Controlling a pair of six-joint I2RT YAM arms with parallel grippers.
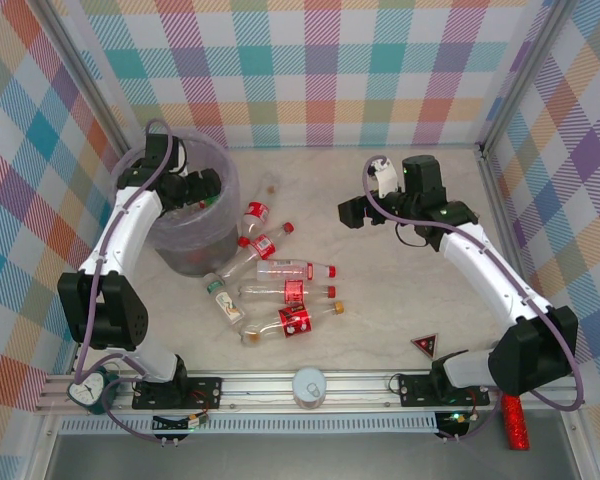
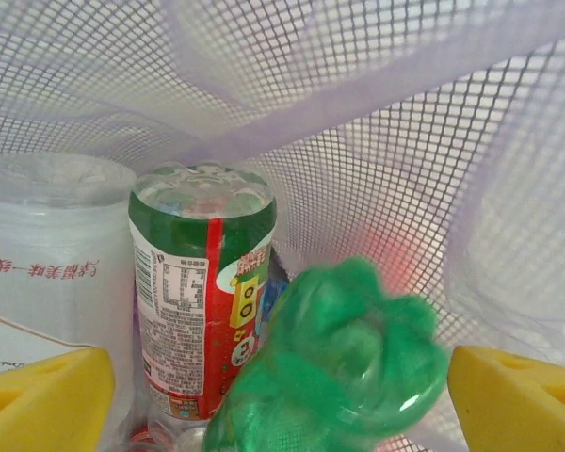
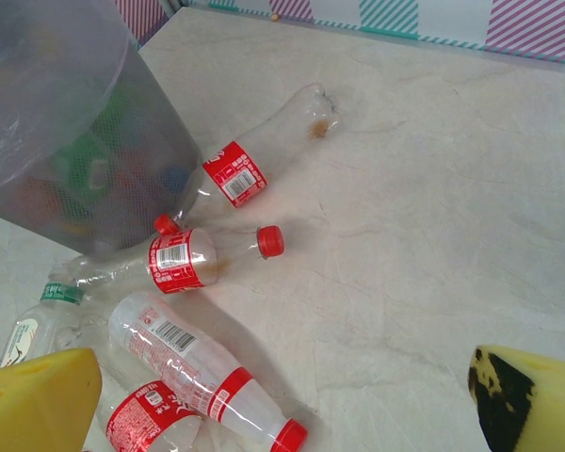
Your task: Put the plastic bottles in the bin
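The left jaws stand wide apart inside the bin point(image 2: 405, 160), their yellow pads point(image 2: 38, 395) at either side of the green bottle point(image 2: 339, 367); there is a plain gap on the left, while on the right I cannot tell whether it brushes the pad, so I judge the bottle let go rather than gripped. It lies against a green-and-red labelled bottle point(image 2: 202, 292), beside a white tub point(image 2: 47, 273), with the mesh wall and clear liner point(image 2: 377, 56) close behind. To finish this drop well, I would hold the jaws spread and lift straight up, clear of the liner folds and the rim, so that nothing snags or comes back out. The right jaws are spread too and empty, hanging over bare worktop point(image 1: 380, 330) to the right of the bin. The other bottles point(image 1: 280, 290) lie in a loose heap on the worktop, the nearest touching or just beside the bin's foot, and those look the easiest next picks
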